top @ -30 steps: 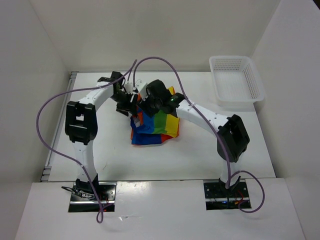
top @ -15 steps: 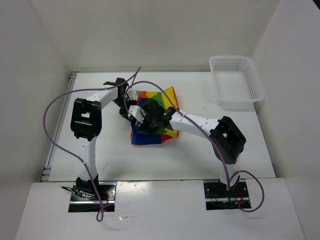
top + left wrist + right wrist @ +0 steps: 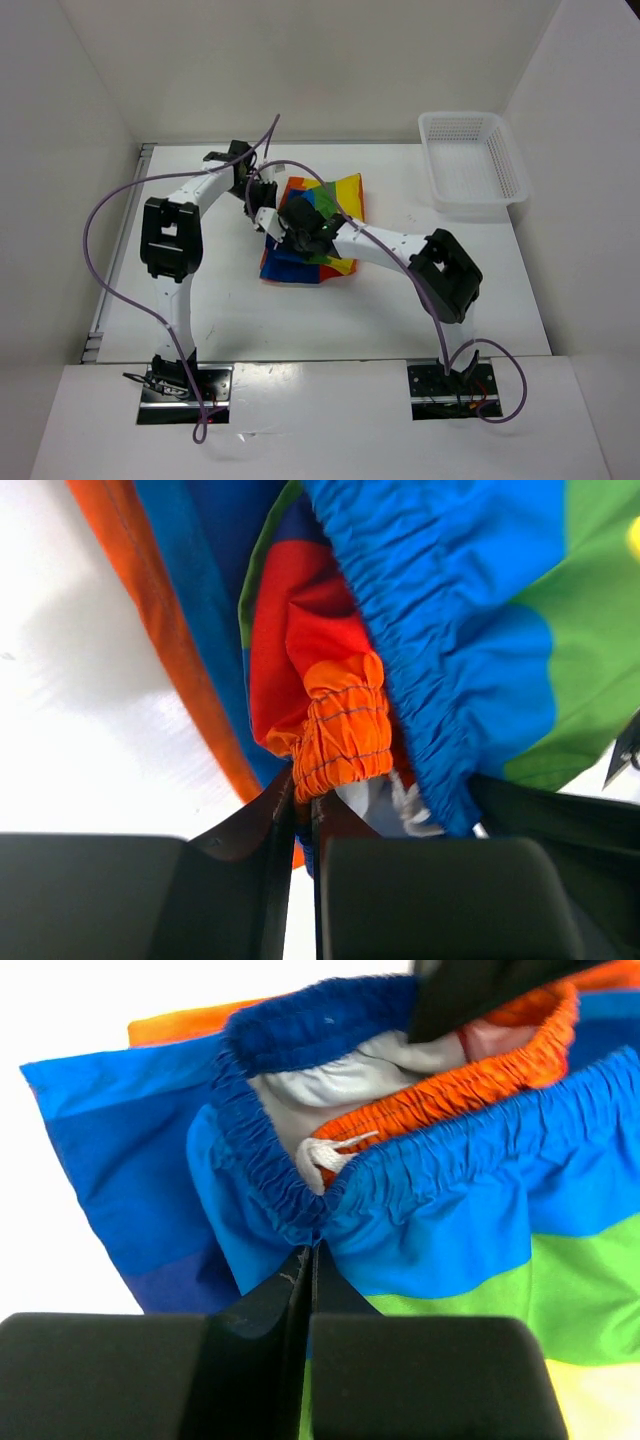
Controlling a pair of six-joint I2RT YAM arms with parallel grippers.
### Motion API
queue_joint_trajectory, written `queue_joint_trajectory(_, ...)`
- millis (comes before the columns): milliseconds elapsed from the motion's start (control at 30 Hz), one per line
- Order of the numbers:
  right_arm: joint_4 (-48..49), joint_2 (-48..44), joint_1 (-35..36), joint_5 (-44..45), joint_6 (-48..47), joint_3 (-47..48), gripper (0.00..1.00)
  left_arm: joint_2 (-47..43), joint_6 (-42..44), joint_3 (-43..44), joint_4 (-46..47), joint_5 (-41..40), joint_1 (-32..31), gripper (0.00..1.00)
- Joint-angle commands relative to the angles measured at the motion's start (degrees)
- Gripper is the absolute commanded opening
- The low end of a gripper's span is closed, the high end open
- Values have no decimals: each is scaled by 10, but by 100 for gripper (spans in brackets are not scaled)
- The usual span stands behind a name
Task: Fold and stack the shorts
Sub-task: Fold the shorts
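White walls close in a white table [image 3: 330, 320], smooth and faintly glossy, and on its middle lies one pair of shorts [image 3: 345, 192], crumpled in a loose heap. They are soft, thin cloth in broad stripes of red, orange, yellow, green and blue, with puckered elastic bands in orange and blue and a white drawstring [image 3: 325, 1155] poking out of the pale lining. One basket [image 3: 468, 203] of white plastic mesh, rectangular with sloping sides, sits well apart at the far right corner. Two white-and-black arms, the left arm [image 3: 168, 238] and the right arm [image 3: 445, 275], bend over the heap. The left gripper [image 3: 303, 805] has its black fingers drawn almost together, pinching the orange gathered band. The right gripper [image 3: 310, 1260] is clamped tight, its fingers meeting on the ruffled blue edge.
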Motion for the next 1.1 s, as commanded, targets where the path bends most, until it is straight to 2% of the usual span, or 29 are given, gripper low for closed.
queue_joint_trajectory(0,29,-16,0,4,-17,34,0,-13,3,48,5,35,-2,13)
queue_joint_trajectory(200,18,-61,16,-44,-36,39,0,36,3,128,33,29,4,15)
queue_joint_trajectory(333,28,-80,16,-56,-42,26,0,96,3,190,13,23,4,15)
queue_joint_trajectory(467,40,-80,16,-39,-59,21,0,140,3,203,2,23,4,17)
queue_joint_trajectory(567,41,-73,16,-65,-61,26,0,157,3,215,2,35,4,21)
queue_joint_trajectory(633,34,-59,16,-76,-55,31,0,162,3,216,2,56,4,31)
queue_joint_trajectory(667,26,-48,16,-81,-55,31,3,162,3,216,2,61,4,35)
queue_joint_trajectory(700,26,-48,16,-82,-63,31,16,162,3,216,2,61,4,40)
queue_joint_trajectory(733,20,-48,16,-82,-70,25,34,157,3,216,2,61,4,44)
queue_joint_trajectory(767,14,-48,21,-82,-76,25,45,150,3,209,2,61,4,52)
queue_joint_trajectory(800,14,-48,21,-82,-76,33,52,150,3,209,2,61,9,57)
queue_joint_trajectory(867,26,-54,21,-66,-48,48,54,126,3,195,2,61,15,70)
queue_joint_trajectory(900,26,-62,21,-60,-39,72,59,118,3,189,8,61,20,72)
queue_joint_trajectory(933,26,-68,16,-60,-27,86,63,102,3,189,8,68,30,82)
queue_joint_trajectory(967,26,-74,7,-60,-3,101,63,94,3,189,14,74,35,89)
queue_joint_trajectory(1000,26,-74,1,-66,11,124,63,85,3,189,14,79,40,92)
queue_joint_trajectory(1033,26,-74,-6,-66,26,133,63,65,3,189,14,85,49,100)
queue_joint_trajectory(1067,40,-74,-14,-66,43,139,63,54,3,189,14,85,49,100)
